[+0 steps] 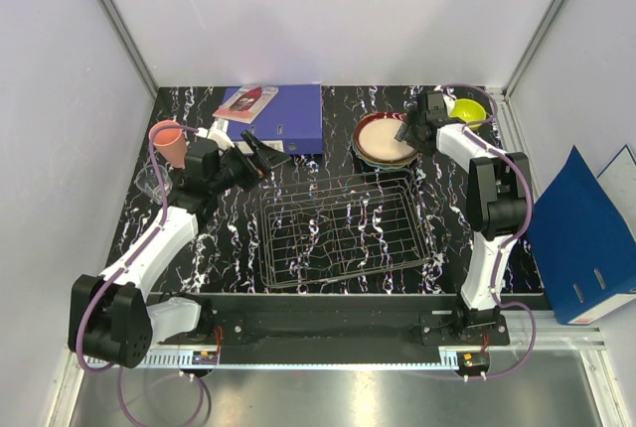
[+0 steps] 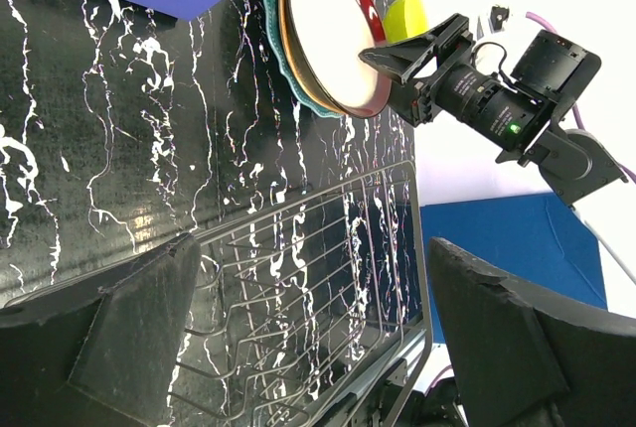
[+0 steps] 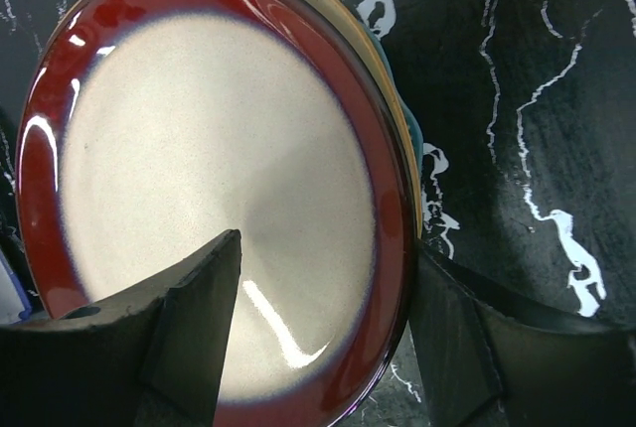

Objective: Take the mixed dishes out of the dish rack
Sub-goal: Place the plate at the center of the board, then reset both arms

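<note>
The silver wire dish rack (image 1: 343, 233) stands empty mid-table and also shows in the left wrist view (image 2: 328, 278). Three plates are stacked at the back right, the red-rimmed cream plate (image 1: 383, 139) on top, with the cream-yellow plate's edge (image 3: 402, 139) and the teal plate's edge (image 2: 273, 35) showing under it. My right gripper (image 3: 328, 248) is open astride the top plate's rim (image 3: 60, 99), one finger over its face, one outside. The yellow-green bowl (image 1: 467, 109) sits behind it. The salmon-pink cup (image 1: 169, 144) and the clear tumbler (image 1: 149, 181) stand at the left. My left gripper (image 1: 260, 154) is open and empty, just behind the rack's far left corner.
A blue ring binder (image 1: 283, 117) with a red-and-white card on it lies at the back centre. Another blue binder (image 1: 581, 238) leans off the table's right edge. White walls close in the left, back and right sides.
</note>
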Controlling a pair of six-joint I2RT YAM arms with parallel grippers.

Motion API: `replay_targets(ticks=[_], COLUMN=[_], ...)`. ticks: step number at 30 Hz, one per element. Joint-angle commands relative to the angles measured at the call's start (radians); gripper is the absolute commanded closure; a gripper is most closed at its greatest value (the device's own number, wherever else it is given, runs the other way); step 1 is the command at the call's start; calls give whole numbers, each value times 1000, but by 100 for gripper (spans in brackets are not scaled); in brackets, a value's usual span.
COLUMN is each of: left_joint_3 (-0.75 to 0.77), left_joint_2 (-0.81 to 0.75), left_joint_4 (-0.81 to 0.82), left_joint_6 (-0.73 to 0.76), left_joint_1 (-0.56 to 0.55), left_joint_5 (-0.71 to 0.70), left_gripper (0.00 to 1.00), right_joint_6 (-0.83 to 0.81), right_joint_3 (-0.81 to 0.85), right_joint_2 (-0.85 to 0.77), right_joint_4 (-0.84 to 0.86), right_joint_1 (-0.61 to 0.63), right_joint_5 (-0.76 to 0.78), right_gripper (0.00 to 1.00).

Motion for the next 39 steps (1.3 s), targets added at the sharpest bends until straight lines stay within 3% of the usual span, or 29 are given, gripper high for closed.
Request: replay_targets(ticks=[1,7,16,29,35,39], left_joint_3=[20,20,25,69,162,230], left_joint_2=[-30,-12,-10,-27,-52,-81], left_joint_4=[11,20,23,-30,-232,-374], left_joint_6=[28,23,32,96,268,382], left_joint_1=[-3,-3,-3,-3,-52,-160], left_joint_5=[-1,9,11,-26,-162,-438], left_gripper=[1,1,1,1,1,1], right_joint_6=[-58,-51,-50,22,-56,-99], right_joint_3=[22,45,46,-87,-258,-397], right_joint_2=[9,-6,-32,-464,-690,-824], right_joint_4=[-122,-104,-108,19,171,230], right_joint_1=[-19,-19,-19,5,148,305], right_joint_5=[139,70,98,18,-40,-11], right_gripper=[27,26,25,24,22,22])
